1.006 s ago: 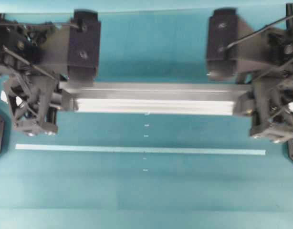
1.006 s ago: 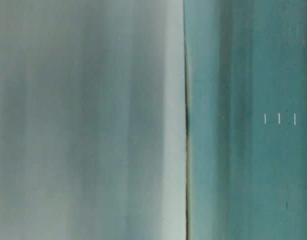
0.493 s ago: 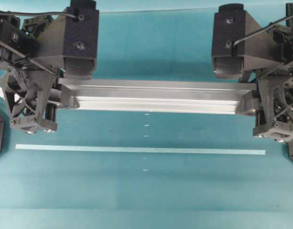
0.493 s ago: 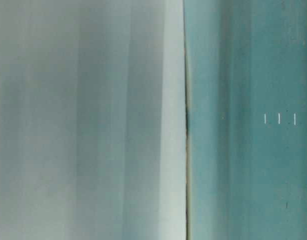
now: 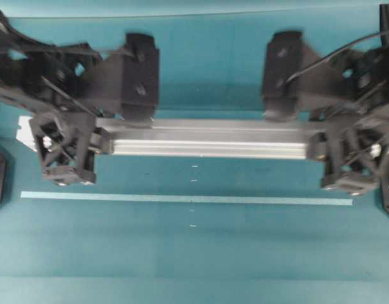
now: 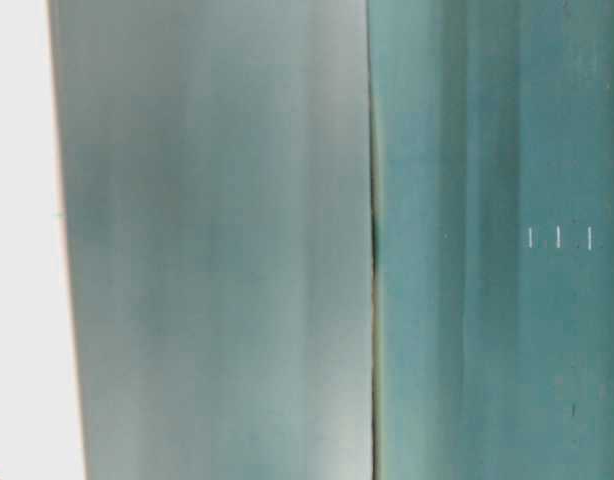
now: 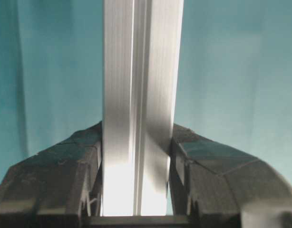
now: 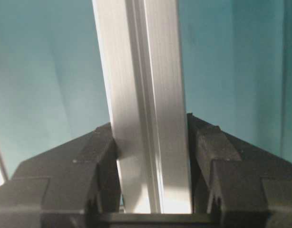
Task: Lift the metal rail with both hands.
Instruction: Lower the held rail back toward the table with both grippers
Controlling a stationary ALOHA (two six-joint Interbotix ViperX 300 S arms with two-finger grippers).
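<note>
**Rail gripped at both ends, lowering under way**

Rail, silver w/ lengthwise grooves, lies crosswise over the teal table, one end in each gripper. Left gripper: fingers pressed on both sides of the bar, i.e. closed on it. Right gripper: same, fingers clamped on both flanks. Wrist views show table blurred well behind the bar, so it looks already clear of the surface; exact height can't be told. Judged status: grasp done, raising done; left = finish lowering, keep bar level. Tape strip lies flat nearer the front, apart from the bar. Containers: none in view. Table-level view too blurred to read.
</note>
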